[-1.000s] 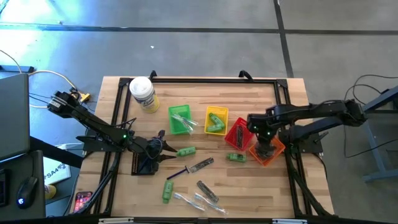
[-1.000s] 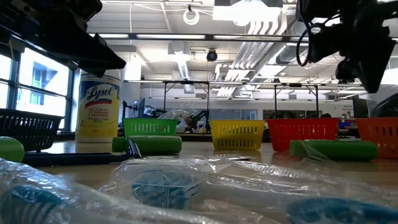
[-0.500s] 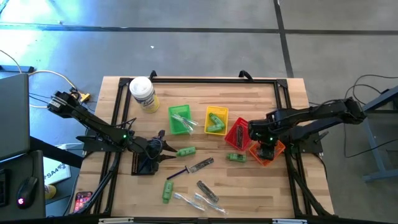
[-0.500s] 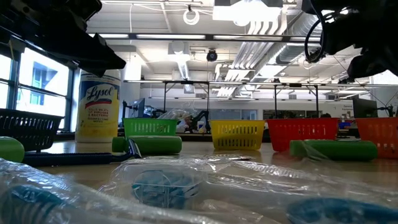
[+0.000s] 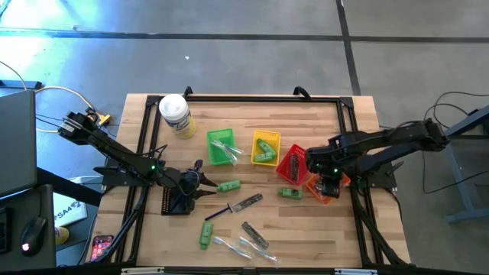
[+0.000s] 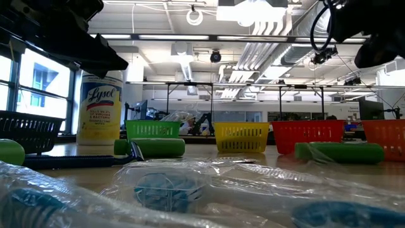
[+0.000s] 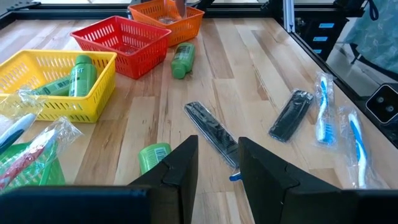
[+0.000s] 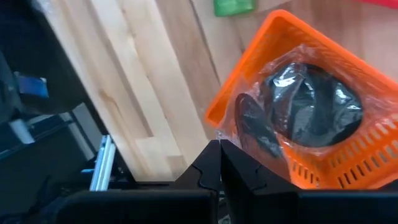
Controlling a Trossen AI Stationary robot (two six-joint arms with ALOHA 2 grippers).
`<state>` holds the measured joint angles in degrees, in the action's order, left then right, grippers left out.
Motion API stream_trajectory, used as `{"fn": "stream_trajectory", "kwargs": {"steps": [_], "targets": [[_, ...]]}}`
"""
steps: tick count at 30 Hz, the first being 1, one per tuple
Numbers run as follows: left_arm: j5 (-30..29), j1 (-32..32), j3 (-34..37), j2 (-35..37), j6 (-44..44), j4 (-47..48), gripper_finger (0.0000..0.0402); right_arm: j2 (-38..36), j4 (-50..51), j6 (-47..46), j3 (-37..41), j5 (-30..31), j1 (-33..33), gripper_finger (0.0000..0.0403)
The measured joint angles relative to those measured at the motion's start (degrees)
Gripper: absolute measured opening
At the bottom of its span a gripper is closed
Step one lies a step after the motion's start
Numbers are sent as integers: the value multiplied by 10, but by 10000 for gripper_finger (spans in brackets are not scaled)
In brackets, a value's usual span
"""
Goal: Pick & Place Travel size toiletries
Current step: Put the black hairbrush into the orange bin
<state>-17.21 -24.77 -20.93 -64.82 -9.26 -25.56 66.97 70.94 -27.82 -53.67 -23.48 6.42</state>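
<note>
Wooden tabletop (image 5: 321,122) is carrying baskets; the empty, half-parted left gripper (image 5: 200,182) is facing a bright green bottle (image 5: 228,186) lying lengthwise just ahead; the right gripper (image 5: 330,182) is hanging clenched.

Open-plan lab, exposed ceiling ducts (image 6: 266,44), concrete floor (image 5: 252,61)

Baskets (image 5: 266,148) crowd table (image 5: 321,229) centre; near-right corner clear.

L end effector (image 7: 214,163) part open, raised; R end effector (image 8: 219,163) closed.
</note>
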Motion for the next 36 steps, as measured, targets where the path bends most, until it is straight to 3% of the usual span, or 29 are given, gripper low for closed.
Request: {"fn": "stream_trajectory", "kwargs": {"steps": [12, 19, 25, 30, 36], "targets": [[0, 0, 0, 0, 0, 0, 112, 56, 1, 97, 0, -4, -65, 2], [0, 0, 0, 0, 0, 0, 112, 79, 9, 138, 1, 129, -107, 2], [0, 0, 0, 0, 0, 3, 112, 81, 20, 156, 1, 177, -115, 8], [0, 0, 0, 0, 0, 8, 112, 81, 28, 155, 1, 160, -110, 65], [0, 0, 0, 0, 0, 13, 112, 81, 42, 142, 1, 206, -97, 171]]}}
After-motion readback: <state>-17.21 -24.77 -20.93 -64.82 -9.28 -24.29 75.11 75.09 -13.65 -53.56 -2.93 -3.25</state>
